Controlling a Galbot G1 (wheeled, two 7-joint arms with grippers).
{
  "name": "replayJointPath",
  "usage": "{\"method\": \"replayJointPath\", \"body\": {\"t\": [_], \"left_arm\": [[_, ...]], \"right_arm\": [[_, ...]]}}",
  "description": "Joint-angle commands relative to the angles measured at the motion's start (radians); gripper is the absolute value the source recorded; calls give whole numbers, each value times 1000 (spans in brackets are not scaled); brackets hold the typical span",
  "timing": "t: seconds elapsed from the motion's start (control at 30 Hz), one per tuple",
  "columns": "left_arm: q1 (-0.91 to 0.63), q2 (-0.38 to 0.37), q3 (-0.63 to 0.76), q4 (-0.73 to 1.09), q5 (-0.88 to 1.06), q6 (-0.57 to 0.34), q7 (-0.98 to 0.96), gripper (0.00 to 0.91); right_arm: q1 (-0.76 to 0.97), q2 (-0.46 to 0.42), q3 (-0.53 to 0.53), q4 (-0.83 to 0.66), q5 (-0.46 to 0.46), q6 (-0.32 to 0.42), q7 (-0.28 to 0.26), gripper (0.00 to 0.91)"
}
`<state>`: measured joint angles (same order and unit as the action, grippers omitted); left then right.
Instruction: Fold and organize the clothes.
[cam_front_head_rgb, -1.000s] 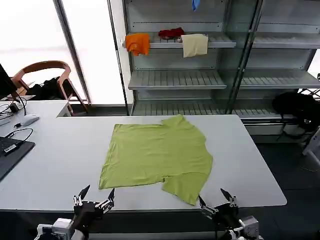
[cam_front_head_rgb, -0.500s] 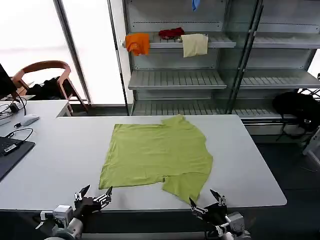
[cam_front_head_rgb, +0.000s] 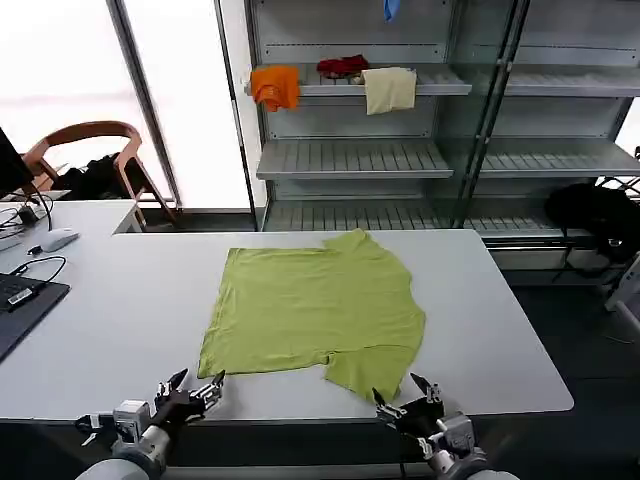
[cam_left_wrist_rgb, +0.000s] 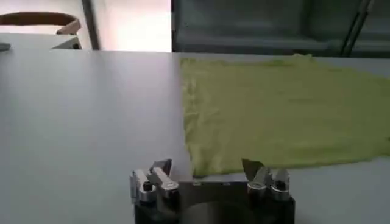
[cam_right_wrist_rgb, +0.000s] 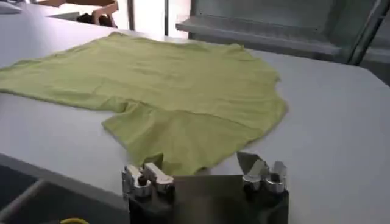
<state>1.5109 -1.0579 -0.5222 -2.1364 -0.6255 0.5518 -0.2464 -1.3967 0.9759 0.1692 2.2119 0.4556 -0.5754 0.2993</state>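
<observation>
The clothes are one lime-green T-shirt (cam_front_head_rgb: 315, 305) spread flat in the middle of the white table (cam_front_head_rgb: 120, 310), with one sleeve (cam_front_head_rgb: 370, 370) reaching toward the front edge. My left gripper (cam_front_head_rgb: 198, 379) hovers open at the front edge, just short of the shirt's near left corner (cam_left_wrist_rgb: 204, 163). My right gripper (cam_front_head_rgb: 398, 390) is open at the front edge beside the near sleeve tip (cam_right_wrist_rgb: 177, 152). The left gripper (cam_left_wrist_rgb: 207, 168) and the right gripper (cam_right_wrist_rgb: 201, 165) both hold nothing. The shirt (cam_left_wrist_rgb: 286, 103) (cam_right_wrist_rgb: 183, 79) lies ahead of each.
Metal shelves (cam_front_head_rgb: 350, 158) stand behind the table, with an orange cloth (cam_front_head_rgb: 275, 87), a red cloth (cam_front_head_rgb: 342, 66) and a cream cloth (cam_front_head_rgb: 389, 89) on one. At the left are a laptop (cam_front_head_rgb: 20, 300), a mouse (cam_front_head_rgb: 58, 239), cables and a chair (cam_front_head_rgb: 92, 140).
My right gripper has slid left along the front edge, closer to the near sleeve. The left arm's wrist has swung left while its fingertips stay near the shirt's corner. The shirt has not moved.
</observation>
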Motion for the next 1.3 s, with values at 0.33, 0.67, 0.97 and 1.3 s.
{"method": "replayJointPath", "body": {"t": [0.33, 0.67, 0.97, 1.3], "left_arm": [[-30, -2, 15, 71, -4, -10, 24, 20], [-27, 1, 22, 67, 6, -11, 42, 10], [-39, 9, 16, 12, -2, -40, 21, 0], [-165, 11, 39, 3, -68, -32, -66, 0]], "right_arm": [[24, 2, -35, -43, -1, -5, -7, 111], [38, 4, -35, -40, -4, -4, -9, 0], [94, 0, 5, 17, -10, -3, -19, 0], [187, -17, 26, 17, 6, -3, -53, 0]]}}
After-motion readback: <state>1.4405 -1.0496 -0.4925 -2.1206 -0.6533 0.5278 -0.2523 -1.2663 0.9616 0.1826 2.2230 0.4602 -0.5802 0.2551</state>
